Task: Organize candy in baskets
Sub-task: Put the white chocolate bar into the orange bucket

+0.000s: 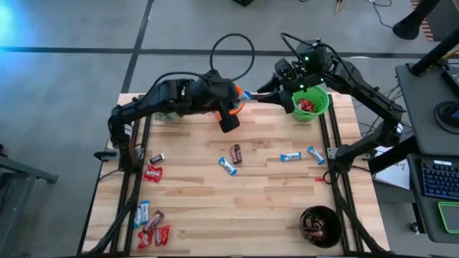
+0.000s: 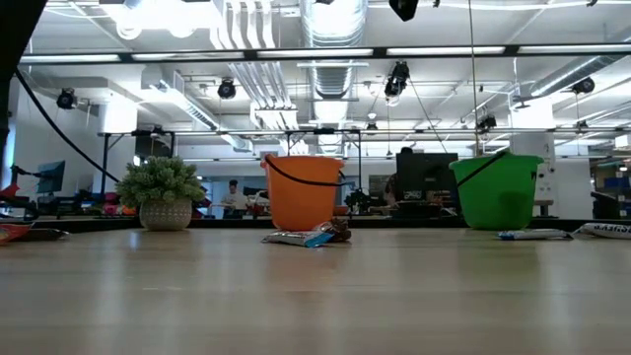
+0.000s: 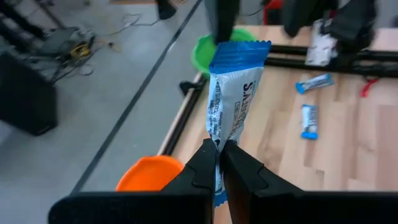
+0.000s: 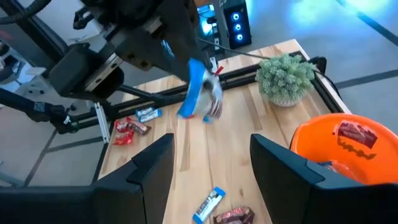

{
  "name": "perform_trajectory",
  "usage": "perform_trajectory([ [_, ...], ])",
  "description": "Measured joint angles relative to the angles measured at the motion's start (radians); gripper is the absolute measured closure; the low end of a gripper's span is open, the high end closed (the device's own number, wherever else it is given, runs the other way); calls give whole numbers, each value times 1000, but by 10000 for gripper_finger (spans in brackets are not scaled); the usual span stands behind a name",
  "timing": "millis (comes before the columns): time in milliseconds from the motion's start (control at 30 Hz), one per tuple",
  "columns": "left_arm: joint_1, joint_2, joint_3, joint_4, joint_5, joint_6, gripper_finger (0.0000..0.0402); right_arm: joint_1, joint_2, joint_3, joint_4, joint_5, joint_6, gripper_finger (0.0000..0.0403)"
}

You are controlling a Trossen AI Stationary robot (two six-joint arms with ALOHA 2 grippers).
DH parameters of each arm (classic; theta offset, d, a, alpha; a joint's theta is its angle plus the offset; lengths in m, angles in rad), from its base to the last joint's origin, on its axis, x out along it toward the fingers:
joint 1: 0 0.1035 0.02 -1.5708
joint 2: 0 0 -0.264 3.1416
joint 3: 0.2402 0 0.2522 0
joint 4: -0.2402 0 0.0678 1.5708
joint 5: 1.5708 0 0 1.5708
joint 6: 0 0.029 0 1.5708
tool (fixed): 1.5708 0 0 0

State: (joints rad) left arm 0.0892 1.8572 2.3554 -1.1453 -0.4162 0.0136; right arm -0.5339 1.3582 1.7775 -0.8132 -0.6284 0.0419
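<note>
While the left tool is clamped on a blue-and-white candy bar over the orange basket at the counter's far edge, the right tool hangs nearby, fingers apart.

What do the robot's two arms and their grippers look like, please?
Both arms are dark, jointed and slim, with black cables looping off them. The left gripper has two black tapered fingers; the right gripper has two broad black fingers. A green light glows on the right arm.

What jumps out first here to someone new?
The left pincer, shut on a blue-and-white candy bar, hangs by the orange basket at the table's far edge. Beside it the right pincer stands open left of the green basket, which holds red candy.
</note>
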Motion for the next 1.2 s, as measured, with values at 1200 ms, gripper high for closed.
perform_trajectory([
  [1200, 130, 4, -2, 115, 277, 97, 402, 5, 92, 0, 241, 2, 118, 234],
])
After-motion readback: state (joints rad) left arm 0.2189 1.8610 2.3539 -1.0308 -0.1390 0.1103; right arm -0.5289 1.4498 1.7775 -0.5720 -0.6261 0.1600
